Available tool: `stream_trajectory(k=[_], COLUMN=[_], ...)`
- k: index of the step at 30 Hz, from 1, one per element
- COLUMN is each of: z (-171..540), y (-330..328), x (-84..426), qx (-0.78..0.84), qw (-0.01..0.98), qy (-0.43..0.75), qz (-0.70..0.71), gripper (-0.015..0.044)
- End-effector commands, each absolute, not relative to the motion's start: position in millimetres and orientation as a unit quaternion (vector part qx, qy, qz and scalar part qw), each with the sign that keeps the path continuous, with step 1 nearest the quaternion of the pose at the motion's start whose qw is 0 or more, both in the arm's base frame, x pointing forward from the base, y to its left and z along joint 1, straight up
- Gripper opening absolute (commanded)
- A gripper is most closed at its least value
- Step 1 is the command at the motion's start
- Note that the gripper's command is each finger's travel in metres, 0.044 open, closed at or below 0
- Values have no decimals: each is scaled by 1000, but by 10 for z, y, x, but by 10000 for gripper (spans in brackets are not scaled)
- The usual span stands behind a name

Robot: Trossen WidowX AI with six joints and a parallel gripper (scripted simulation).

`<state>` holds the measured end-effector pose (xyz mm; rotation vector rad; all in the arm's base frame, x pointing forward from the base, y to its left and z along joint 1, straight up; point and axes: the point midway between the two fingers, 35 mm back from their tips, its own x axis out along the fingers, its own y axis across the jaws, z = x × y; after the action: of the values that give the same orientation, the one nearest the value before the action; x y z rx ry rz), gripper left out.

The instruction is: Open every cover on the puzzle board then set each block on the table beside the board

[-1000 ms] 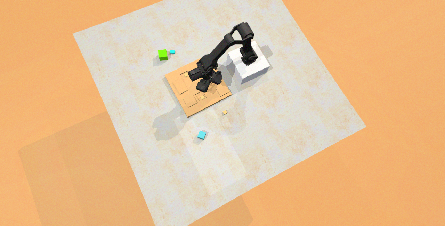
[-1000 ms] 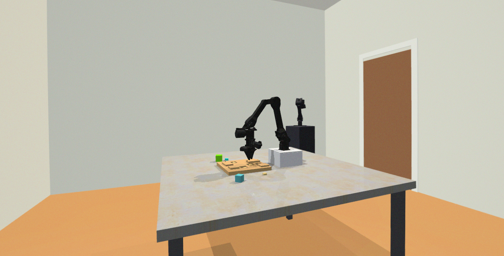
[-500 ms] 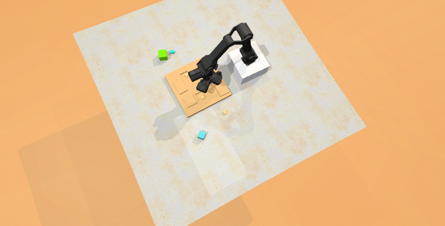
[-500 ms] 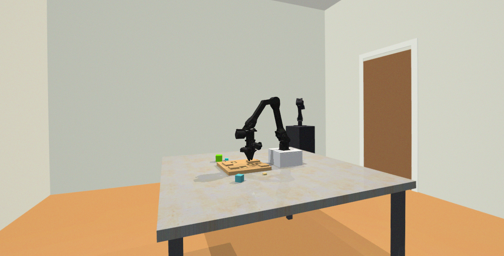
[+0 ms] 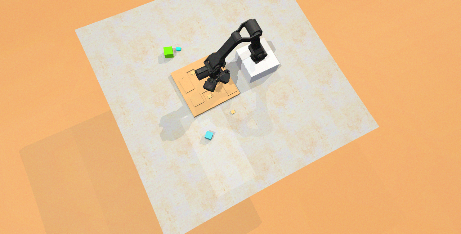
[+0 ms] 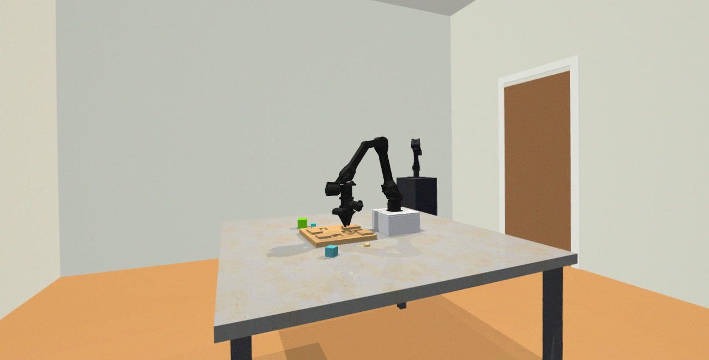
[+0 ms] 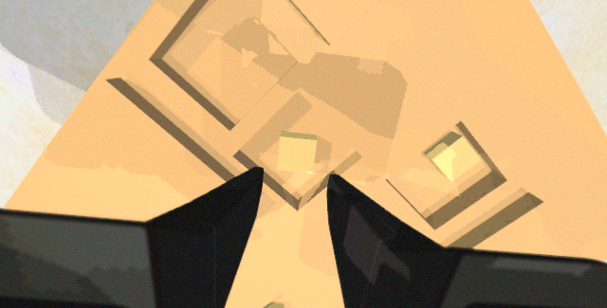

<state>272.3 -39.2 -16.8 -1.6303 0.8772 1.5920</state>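
The tan puzzle board [image 5: 196, 112] [image 7: 427, 38] lies under the arm. Flat wooden covers show on it, among them a left cover [image 5: 187, 85], a front cover [image 5: 197, 99] and a right cover [image 5: 230, 89]. My gripper [image 6: 345, 225] [image 7: 295, 180] is partly open, empty and pointing down low over the board. In the wrist view a pale yellow block [image 7: 297, 154] sits in an uncovered well just beyond the fingertips. Another yellow block [image 7: 446, 160] is in an open well to the right. A small yellow block [image 5: 232, 111] [image 6: 366, 245] rests on the table, off the board. The arm hides part of the board.
A cyan cube [image 5: 209, 135] [image 6: 330, 251] stands in front of the board. A green cube [image 5: 168, 52] [image 6: 302, 222] and a small cyan block [image 5: 178, 48] [image 6: 313, 225] are behind it. The white arm base [image 5: 261, 70] [image 6: 404, 222] stands to the right.
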Motion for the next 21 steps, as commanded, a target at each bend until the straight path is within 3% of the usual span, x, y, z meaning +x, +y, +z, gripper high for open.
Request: stream_trajectory(k=[1,21], z=[-168,-298], y=[-390,-391], x=[2728,2736], qx=[-628,-628], qw=[342,342], qy=[336,336], qz=[613,613], gripper=[144,144])
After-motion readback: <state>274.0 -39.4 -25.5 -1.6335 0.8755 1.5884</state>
